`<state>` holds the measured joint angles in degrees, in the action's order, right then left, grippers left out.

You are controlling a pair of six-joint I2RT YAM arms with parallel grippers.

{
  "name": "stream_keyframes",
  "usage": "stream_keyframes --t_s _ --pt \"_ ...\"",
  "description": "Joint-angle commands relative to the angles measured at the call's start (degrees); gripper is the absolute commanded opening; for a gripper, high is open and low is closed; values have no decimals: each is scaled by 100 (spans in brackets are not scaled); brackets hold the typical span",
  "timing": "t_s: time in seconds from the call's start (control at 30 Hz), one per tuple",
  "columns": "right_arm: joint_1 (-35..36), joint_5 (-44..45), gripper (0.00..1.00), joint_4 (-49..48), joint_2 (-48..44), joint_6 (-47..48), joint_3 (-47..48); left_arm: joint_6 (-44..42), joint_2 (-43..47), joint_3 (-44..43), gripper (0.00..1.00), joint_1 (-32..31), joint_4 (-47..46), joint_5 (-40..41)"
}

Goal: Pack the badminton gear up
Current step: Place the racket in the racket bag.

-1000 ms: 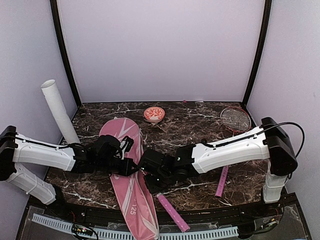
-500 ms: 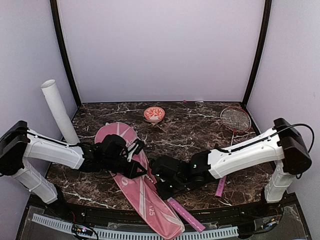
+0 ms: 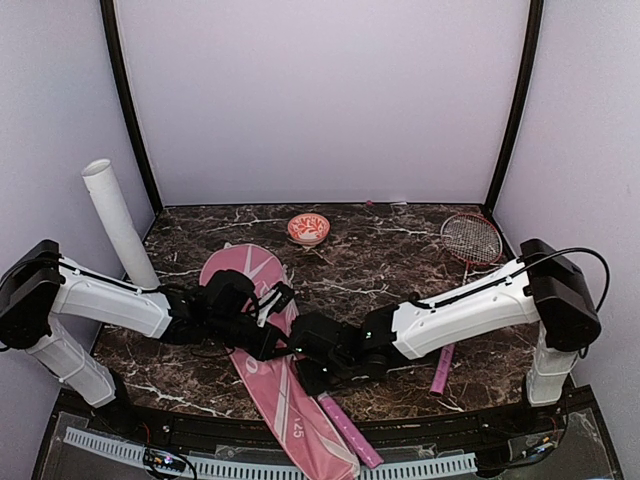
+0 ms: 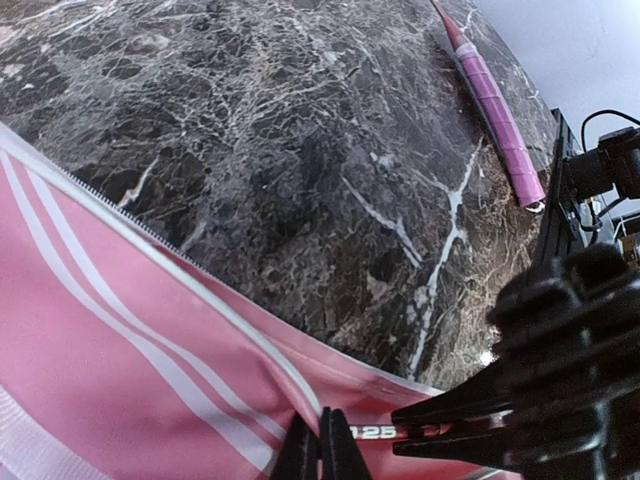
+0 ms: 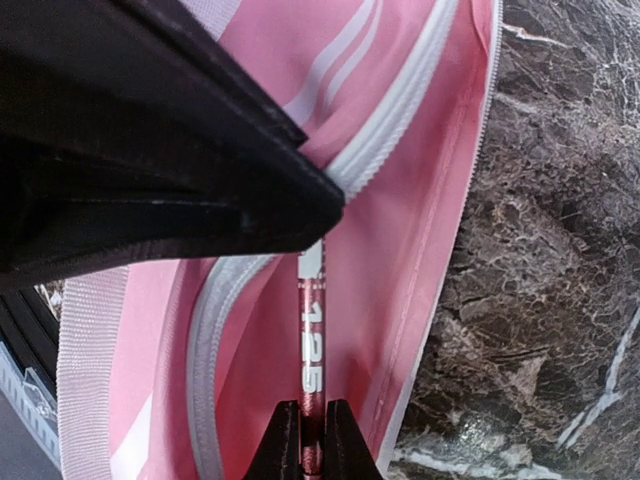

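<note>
The pink racket cover [image 3: 250,300] lies slantwise on the marble table, its near end over the front edge. My left gripper [image 3: 278,338] [image 4: 320,445] is shut on the cover's zip edge [image 4: 250,350]. My right gripper [image 3: 303,352] [image 5: 312,440] is shut on the red shaft [image 5: 311,350], marked "125", of a racket lying inside the open cover [image 5: 420,150]. That racket's pink handle [image 3: 347,430] sticks out toward the front. A second red-framed racket [image 3: 470,238] lies at the right, with its pink handle [image 3: 443,365] pointing forward. The white tube [image 3: 120,225] leans at the back left.
A small red-and-white bowl [image 3: 308,228] sits at the back centre. Purple walls close in the back and both sides. A black rail [image 3: 420,425] runs along the table's front edge. The two grippers nearly touch over the cover.
Both grippers and the cover's near end swung right, then the right gripper and the near end came partly back left. The racket handle followed them. Both grips stayed shut.
</note>
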<state>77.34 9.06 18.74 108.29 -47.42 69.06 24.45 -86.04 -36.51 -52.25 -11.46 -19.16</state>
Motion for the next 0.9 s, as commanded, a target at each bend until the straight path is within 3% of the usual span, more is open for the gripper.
stream_keyframes --t_s 0.0,0.13,0.27,0.53,0.87 --pt "-76 14 13 -387 -32 -76 178 218 156 -31 0 -5 290 521" --pt "-75 -258 43 -452 -373 31 -83 494 203 -7 0 -5 493 949" --pt "-66 -713 57 -522 -881 124 -624 646 284 25 0 -5 445 1064" --pt "158 -1924 56 -983 -1882 -399 -2013 820 495 55 0 -5 454 1287" --pt "588 -2230 51 -972 -1837 -1050 -2397 857 527 56 0 -7 458 1296"
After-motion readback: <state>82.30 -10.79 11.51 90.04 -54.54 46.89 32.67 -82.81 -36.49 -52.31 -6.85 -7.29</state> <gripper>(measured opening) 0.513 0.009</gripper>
